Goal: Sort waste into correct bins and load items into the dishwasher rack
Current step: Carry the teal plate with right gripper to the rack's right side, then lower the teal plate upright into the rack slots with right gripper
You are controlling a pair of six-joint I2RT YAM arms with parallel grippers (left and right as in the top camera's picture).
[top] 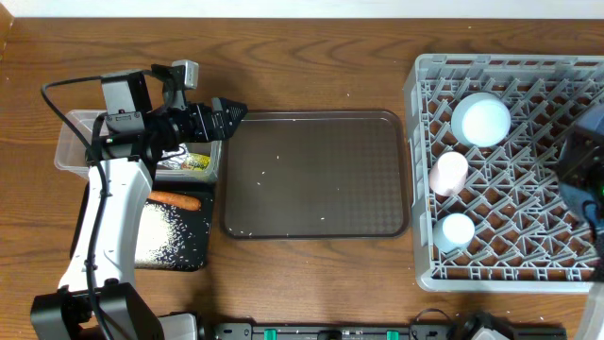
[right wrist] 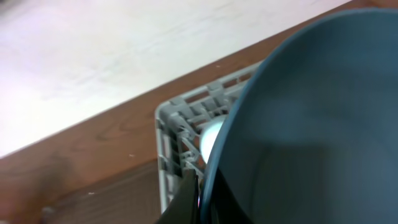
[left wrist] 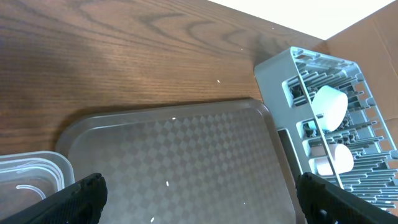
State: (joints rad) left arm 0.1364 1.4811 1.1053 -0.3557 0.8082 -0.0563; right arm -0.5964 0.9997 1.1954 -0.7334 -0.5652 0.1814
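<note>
One plate (right wrist: 311, 124) is pinched in your right end effector (right wrist: 199, 190) over the rack (top: 418, 189), at the right edge of the surface (top: 311, 57). Lower it crooked and it could hit the bowl (top: 480, 119) or slip. Your left end effector (left wrist: 199, 186) is spread.

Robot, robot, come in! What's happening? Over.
Left gripper open, empty, at brown tray's edge. Right gripper shut on blue plate, over dishwasher rack. White bowl, pink cup, light blue cup racked.

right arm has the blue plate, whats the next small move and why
Probably lower the blue plate on edge between the dishwasher rack pegs: the right end effector is shut on its rim above the rack, and pegs right of the white bowl look free.
</note>
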